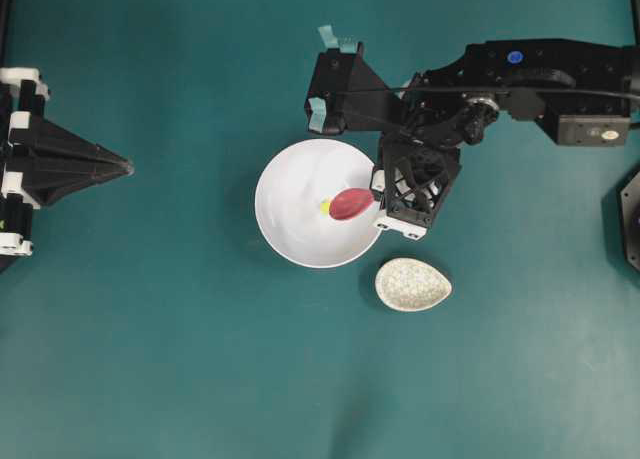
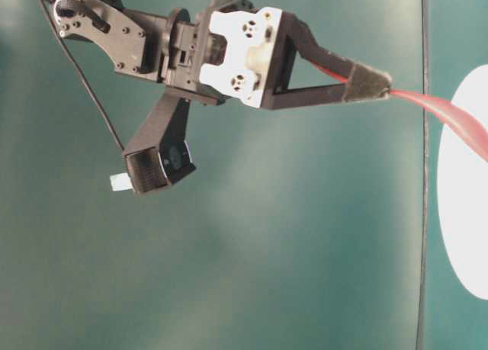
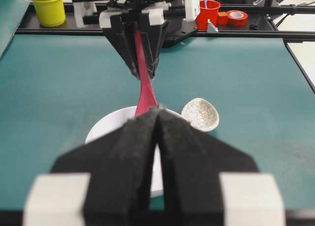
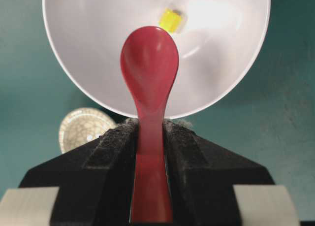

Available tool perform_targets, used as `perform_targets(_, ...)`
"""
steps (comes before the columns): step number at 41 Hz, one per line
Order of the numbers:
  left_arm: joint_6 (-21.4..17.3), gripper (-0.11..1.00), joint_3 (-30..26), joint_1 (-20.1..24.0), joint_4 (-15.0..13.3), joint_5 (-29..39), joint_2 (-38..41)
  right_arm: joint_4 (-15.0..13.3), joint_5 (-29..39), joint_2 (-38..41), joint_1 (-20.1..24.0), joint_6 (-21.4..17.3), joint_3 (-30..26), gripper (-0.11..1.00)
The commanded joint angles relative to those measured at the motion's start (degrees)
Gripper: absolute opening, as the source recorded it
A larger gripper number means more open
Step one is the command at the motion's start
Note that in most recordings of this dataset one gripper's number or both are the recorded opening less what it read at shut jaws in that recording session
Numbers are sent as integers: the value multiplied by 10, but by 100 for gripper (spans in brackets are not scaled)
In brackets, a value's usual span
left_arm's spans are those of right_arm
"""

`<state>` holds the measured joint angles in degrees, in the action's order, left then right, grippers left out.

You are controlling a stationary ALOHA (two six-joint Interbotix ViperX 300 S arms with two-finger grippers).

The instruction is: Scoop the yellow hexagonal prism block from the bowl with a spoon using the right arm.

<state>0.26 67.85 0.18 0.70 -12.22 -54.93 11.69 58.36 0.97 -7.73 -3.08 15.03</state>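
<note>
Teal table point(image 1: 150, 329); speckled dish point(image 1: 413, 284) beside bowl point(image 1: 290, 229). Right gripper point(image 4: 150, 137) pinches spoon point(image 4: 149, 63) by yellow block point(image 4: 171, 20); left gripper point(image 3: 158, 120) pressed together.

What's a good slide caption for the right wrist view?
Right gripper holds the spoon over the bowl, its scoop tip just short of the yellow block.

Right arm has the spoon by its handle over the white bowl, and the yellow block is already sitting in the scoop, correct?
Not quite. The right gripper does hold the spoon by its handle over the bowl, but the scoop is empty. The right wrist view shows the yellow block lying on the bowl's floor just beyond the spoon's tip.
</note>
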Motion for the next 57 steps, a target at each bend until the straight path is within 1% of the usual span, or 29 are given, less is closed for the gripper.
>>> perform_targets(1, 1, -1, -12, 0, 2, -6, 4, -1, 0, -4, 2, -1, -14, 22)
perform_targets(33, 1, -1, -12, 0, 2, -6, 4, -6, -14, 40, 2, 6, -9, 22)
perform_targets(45, 1, -1, -11, 0, 2, -6, 4, -6, -43, 54, 2, 9, -9, 22)
perform_targets(51, 1, -1, -12, 0, 1, -6, 4, -6, -47, 54, 2, 9, -9, 22)
perform_targets(57, 1, -1, -11, 0, 2, -6, 4, -6, -68, 54, 4, 9, -9, 22)
